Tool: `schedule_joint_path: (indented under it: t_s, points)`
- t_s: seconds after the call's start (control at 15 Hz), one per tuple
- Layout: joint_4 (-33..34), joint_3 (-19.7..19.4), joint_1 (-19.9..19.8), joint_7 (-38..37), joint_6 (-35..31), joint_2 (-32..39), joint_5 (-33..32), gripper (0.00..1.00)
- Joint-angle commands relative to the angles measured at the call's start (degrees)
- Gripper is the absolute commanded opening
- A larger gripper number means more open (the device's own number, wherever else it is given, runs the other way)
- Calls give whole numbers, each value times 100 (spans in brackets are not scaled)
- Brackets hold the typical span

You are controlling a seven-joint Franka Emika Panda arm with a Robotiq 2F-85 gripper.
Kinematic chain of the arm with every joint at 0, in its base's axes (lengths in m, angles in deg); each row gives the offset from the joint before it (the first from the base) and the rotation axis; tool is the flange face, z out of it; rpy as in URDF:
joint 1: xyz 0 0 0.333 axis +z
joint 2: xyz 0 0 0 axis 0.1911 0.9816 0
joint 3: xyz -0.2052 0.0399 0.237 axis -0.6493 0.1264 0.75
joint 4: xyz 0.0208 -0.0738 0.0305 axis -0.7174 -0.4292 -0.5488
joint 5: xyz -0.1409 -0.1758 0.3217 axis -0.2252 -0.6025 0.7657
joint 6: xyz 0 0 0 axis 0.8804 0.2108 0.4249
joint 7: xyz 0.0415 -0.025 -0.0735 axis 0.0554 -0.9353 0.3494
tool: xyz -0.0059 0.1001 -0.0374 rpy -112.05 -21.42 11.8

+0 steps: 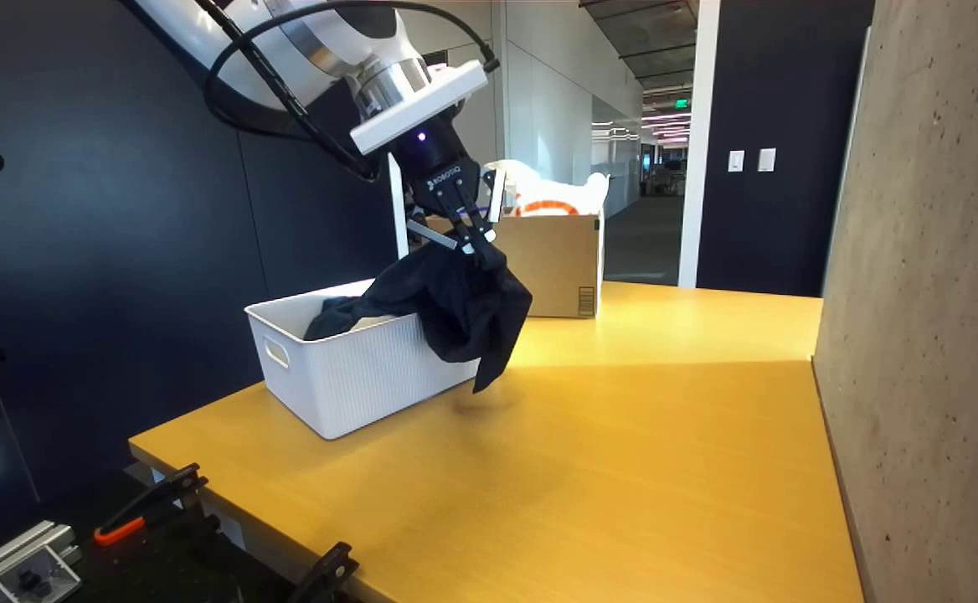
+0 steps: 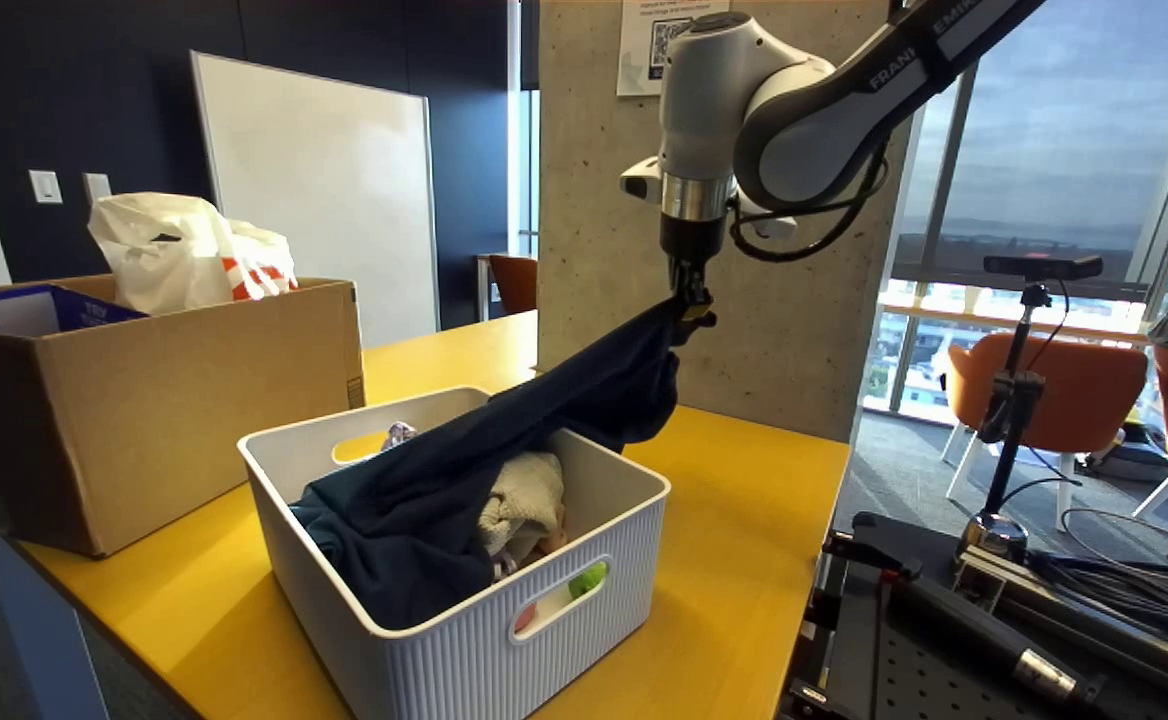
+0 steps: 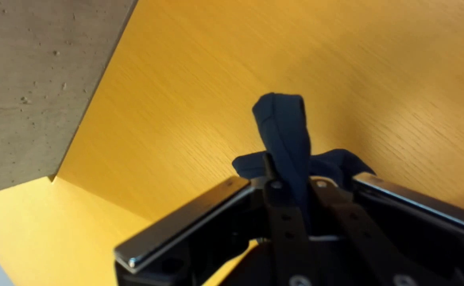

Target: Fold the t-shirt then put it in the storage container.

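The t-shirt is a dark navy cloth [image 1: 476,306], seen in both exterior views [image 2: 544,400] and the wrist view [image 3: 281,123]. My gripper [image 1: 476,241] is shut on one end of it, above and to one side of the storage container. It also shows in both exterior views. The storage container is a white ribbed bin [image 1: 380,385] with handle holes, on the table [image 2: 624,560]. The cloth stretches from my fingers down over the bin's rim. Its other end lies bunched inside, and one part hangs outside the rim above the table.
A cream knit cloth [image 2: 529,495] and other small items lie in the bin. A cardboard box [image 2: 214,410] with a white plastic bag [image 2: 179,250] stands beside the bin. A concrete pillar [image 1: 924,276] borders the yellow table [image 1: 623,469]. Clamps [image 1: 154,502] sit at the table's edge.
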Motion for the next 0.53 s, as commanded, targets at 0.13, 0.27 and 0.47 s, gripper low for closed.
schedule_joint_path:
  t_s: [0.13, 0.27, 0.47]
  points:
    - [13, -299, -318, -167, 214, 22, -37, 1]
    - [-3, -457, -451, -329, 253, 5, -93, 1]
    - [108, -682, -634, -565, 394, 105, -143, 1]
